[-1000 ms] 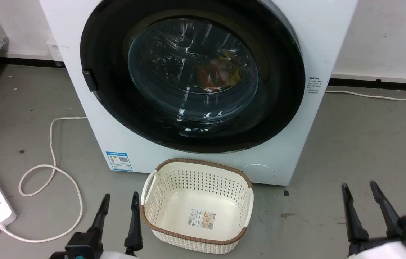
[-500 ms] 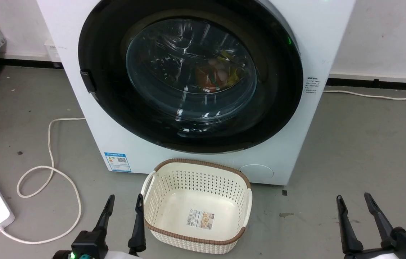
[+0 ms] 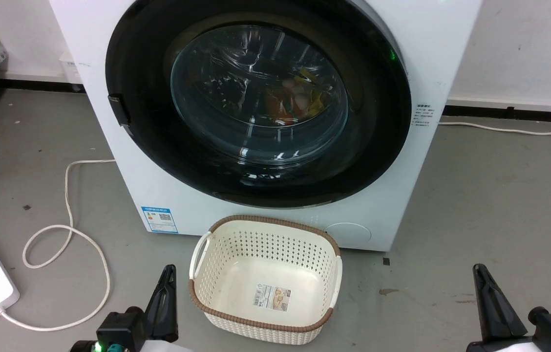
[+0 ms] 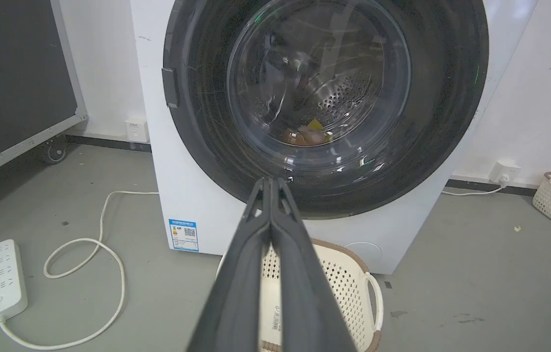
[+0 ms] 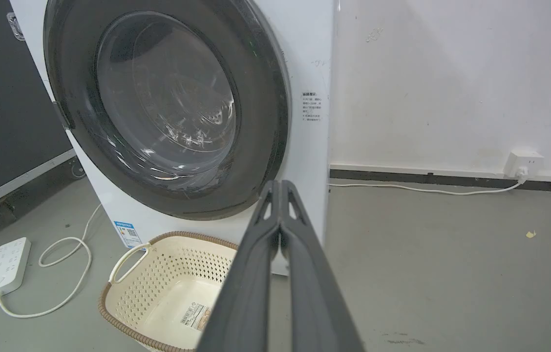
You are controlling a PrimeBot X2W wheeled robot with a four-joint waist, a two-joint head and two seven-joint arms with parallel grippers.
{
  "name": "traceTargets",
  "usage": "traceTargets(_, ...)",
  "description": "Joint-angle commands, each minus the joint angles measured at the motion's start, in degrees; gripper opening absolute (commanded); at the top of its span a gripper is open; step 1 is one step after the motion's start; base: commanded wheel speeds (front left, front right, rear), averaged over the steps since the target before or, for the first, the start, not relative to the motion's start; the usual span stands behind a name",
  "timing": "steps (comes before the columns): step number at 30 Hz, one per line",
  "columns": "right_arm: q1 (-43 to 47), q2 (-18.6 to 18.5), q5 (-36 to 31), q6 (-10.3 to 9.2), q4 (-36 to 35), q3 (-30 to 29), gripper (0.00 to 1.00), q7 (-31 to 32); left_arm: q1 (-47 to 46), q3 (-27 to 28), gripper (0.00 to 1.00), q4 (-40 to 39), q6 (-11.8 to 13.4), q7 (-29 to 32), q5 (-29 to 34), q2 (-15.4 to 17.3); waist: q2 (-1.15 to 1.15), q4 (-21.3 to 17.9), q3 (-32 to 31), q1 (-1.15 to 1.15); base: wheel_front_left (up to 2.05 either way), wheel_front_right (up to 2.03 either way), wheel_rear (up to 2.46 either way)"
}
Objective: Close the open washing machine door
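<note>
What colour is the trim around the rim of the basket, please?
Brown, on a cream perforated basket; the head view shows it best.

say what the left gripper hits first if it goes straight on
Probably the door, near its lower rim: in the left wrist view the shut left gripper points there. The basket lies below that line, though depth is unclear.
</note>
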Motion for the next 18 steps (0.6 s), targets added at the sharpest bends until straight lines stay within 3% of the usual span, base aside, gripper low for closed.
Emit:
traceTargets(1,-0.45,0.06,-0.57,0.00,-0.27,0.14,0.00,0.26,-0.29,0.19,0.00,-0.31,-0.07,0.40,0.54,0.01,0.00,0.02,0.02,0.00,0.00,0.00,0.00)
traceTargets(18,-1.44,0.18,-1.74,-0.01,-0.82,0.70,0.00,2.72,-0.87,1.14,0.00,-1.28,-0.21,2.85,2.12,0.02,0.00,0.18,0.25,0.00,0.00,0.00,0.00)
